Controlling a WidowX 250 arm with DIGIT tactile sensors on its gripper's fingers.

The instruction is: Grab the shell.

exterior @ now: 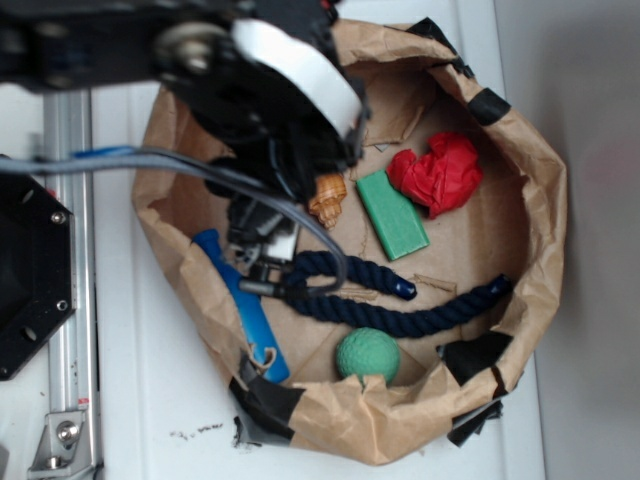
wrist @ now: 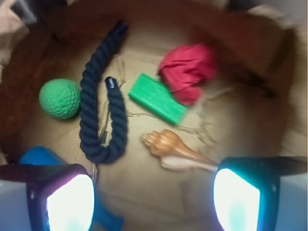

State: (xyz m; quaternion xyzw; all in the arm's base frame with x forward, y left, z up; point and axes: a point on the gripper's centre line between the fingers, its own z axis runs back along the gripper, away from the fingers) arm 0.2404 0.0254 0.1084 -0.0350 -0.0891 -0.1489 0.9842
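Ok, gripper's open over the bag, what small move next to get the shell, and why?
Probably shift the gripper a little toward the shell before descending. In the wrist view the fingers are spread wide, but the shell lies off-centre, its pale tip almost at the right-hand finger and its whorl beyond the gap. The green block sits close behind, so keep the shift short.

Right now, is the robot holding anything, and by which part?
Nothing is held. The jaws stand open, and the shell lies on the paper between them, ungripped.
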